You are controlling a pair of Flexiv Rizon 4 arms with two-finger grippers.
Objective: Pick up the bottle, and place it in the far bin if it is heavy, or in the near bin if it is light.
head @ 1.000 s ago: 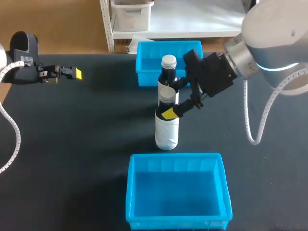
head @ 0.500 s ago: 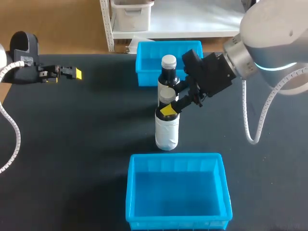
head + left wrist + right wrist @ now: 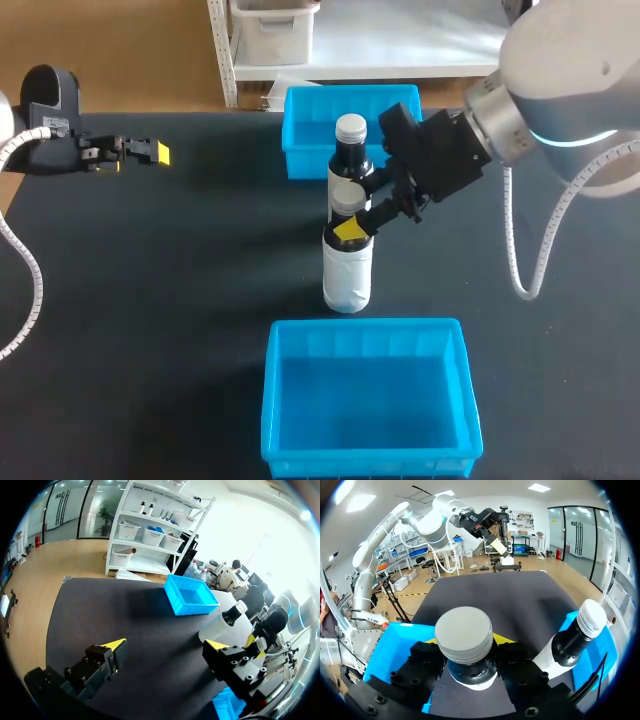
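Right gripper (image 3: 356,208) has closed on the neck of the upright white bottle (image 3: 347,270); its wrist view shows fingers (image 3: 422,667) flanking the grey cap (image 3: 464,634). Left gripper (image 3: 167,644) gapes, empty.

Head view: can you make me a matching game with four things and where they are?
Things:
1 front bottle
2 back bottle
3 near bin
4 left gripper

Places:
A at the left of the table, fingers open
B neck between the fingers of the right gripper
C empty, at the table's near edge
D standing free by the far bin

Pairs: 1-B, 2-D, 3-C, 4-A
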